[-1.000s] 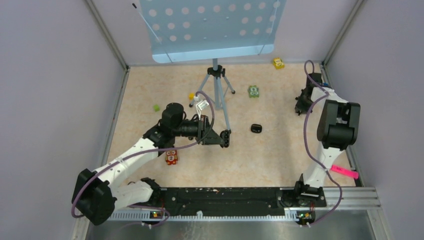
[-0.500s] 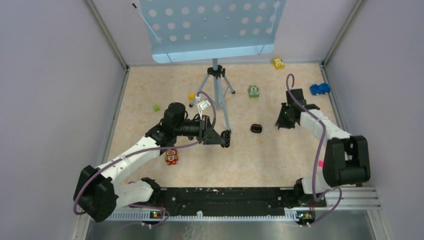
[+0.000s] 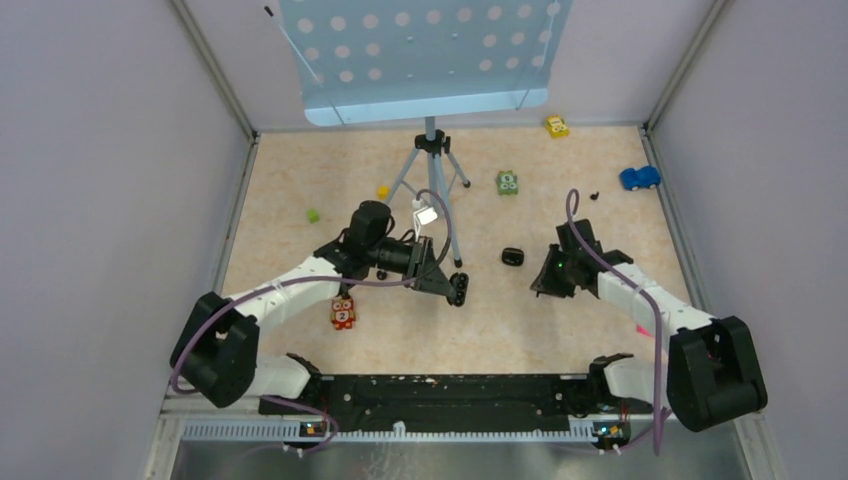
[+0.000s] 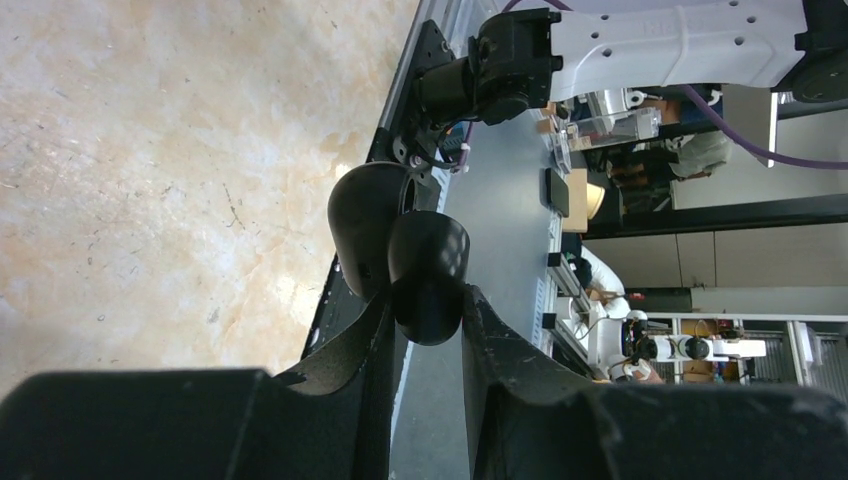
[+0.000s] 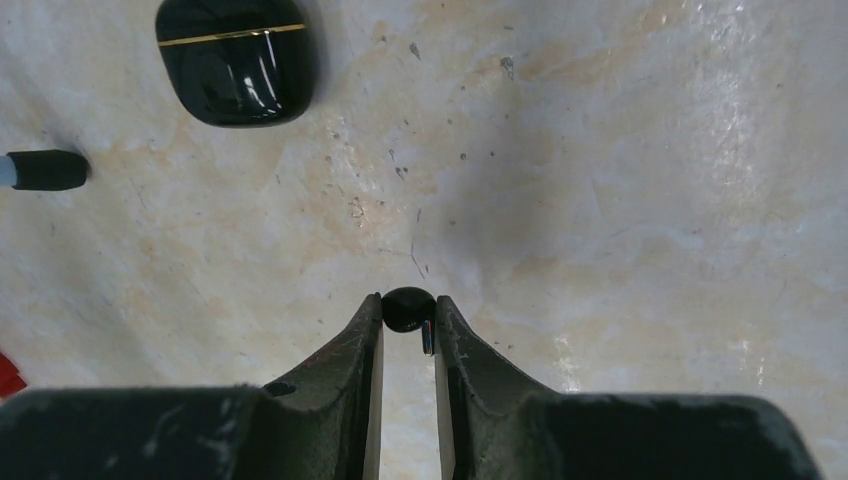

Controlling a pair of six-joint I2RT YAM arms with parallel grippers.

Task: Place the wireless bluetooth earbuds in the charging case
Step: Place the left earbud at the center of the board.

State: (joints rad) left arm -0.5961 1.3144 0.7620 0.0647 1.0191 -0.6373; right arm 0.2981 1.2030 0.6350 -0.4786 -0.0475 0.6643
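Right end effector (image 5: 408,318), pinching an earbud (image 5: 406,305), swung near charging case (image 5: 235,60); left one (image 4: 425,305) pinches the open case.

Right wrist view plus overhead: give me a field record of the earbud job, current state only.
charging case: above the table, lid open, left gripper holding it
right gripper: jaws closed on one earbud, apart from the case
left gripper: jaws closed on the open black charging case
black speck: on the table near the blue toy car, too small to identify
insertion: not done; case is open
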